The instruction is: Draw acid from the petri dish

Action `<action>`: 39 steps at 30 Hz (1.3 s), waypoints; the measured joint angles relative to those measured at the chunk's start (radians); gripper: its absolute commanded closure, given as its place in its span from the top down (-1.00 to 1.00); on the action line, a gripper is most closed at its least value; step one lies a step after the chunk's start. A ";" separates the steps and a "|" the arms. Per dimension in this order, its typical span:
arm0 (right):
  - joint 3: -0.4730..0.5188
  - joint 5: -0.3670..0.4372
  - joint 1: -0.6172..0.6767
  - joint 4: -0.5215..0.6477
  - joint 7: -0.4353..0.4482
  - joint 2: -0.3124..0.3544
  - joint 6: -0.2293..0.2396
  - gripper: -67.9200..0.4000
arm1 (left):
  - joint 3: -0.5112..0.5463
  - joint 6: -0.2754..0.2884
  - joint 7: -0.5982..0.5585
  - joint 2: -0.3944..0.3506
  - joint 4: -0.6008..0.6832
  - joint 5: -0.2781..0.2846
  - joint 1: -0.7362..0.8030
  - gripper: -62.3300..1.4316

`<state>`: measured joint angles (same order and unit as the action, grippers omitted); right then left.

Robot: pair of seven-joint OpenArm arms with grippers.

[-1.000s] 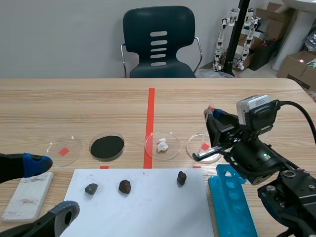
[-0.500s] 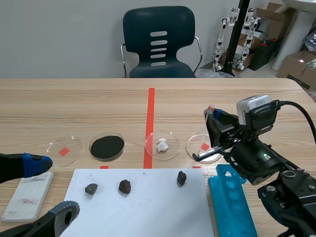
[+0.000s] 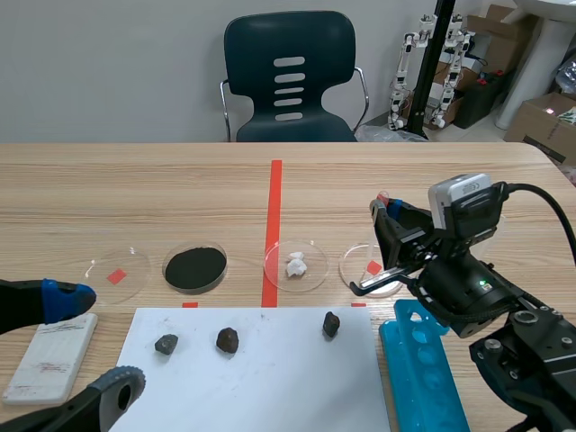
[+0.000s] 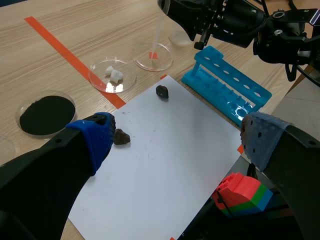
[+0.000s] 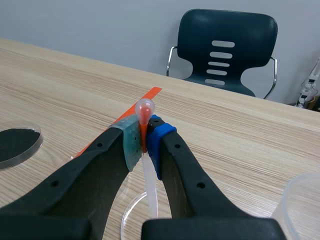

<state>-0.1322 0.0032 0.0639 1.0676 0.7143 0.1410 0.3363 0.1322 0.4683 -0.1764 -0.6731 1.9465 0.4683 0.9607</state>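
R gripper (image 5: 144,137) clamped on dropper (image 5: 145,107) — its tube pointing down over the petri dish (image 3: 349,261) on the tabletop (image 3: 135,180) — L gripper (image 4: 177,135) spread apart w/ nothing between, well apart from that dish.

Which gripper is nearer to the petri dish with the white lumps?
Right. The right gripper, shut on a pipette, hangs just beside the white-lump dish; the left gripper, open, is far off by the corner of the paper.

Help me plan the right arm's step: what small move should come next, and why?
Probably lower the right gripper slightly, dipping the pipette into the petri dish. The gripper is shut on the pipette, which hangs tip-down over the dish; whether its tip reaches liquid isn't visible.
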 measured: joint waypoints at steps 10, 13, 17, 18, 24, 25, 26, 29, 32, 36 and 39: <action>0.000 0.000 0.000 0.000 0.000 0.000 -0.004 -0.87 | 0.000 0.000 0.000 0.000 0.000 0.000 0.000 0.69; 0.000 0.000 0.000 0.000 0.000 0.000 -0.006 -0.83 | 0.000 0.000 0.000 0.000 0.000 0.000 0.000 0.69; 0.000 -0.005 0.000 0.000 0.000 0.000 -0.008 -0.83 | 0.000 0.000 0.000 0.000 0.000 0.000 0.000 0.69; 0.000 -0.005 0.000 0.000 0.000 0.000 -0.008 -0.83 | 0.000 0.000 0.000 0.000 0.000 0.000 0.000 0.69; 0.000 -0.019 0.000 0.000 0.007 0.000 -0.008 -0.83 | 0.000 0.000 0.000 0.000 0.000 0.000 0.000 0.69; 0.000 -0.023 0.000 0.000 0.010 0.000 -0.008 -0.83 | 0.000 0.000 0.000 0.000 0.000 0.000 0.000 0.69; 0.000 -0.023 0.000 0.000 0.011 0.000 -0.008 -0.83 | 0.000 0.000 0.000 0.000 0.000 0.000 0.000 0.69; 0.000 -0.027 0.000 0.000 0.015 0.000 -0.008 -0.83 | 0.000 0.000 0.000 0.000 0.000 0.000 0.000 0.69; 0.000 -0.029 0.000 0.000 0.018 0.000 -0.008 -0.83 | 0.000 0.000 0.000 0.000 0.000 0.000 0.000 0.69; 0.000 -0.034 0.000 0.000 0.018 0.000 -0.008 -0.83 | 0.000 0.000 0.000 0.000 0.000 0.000 0.000 0.69; 0.000 -0.047 0.000 0.000 0.020 0.000 -0.008 -0.83 | 0.000 0.000 0.000 0.000 0.000 0.000 0.000 0.69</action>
<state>-0.1322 -0.0441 0.0643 1.0676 0.7345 0.1410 0.3286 0.1322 0.4683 -0.1764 -0.6731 1.9465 0.4683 0.9607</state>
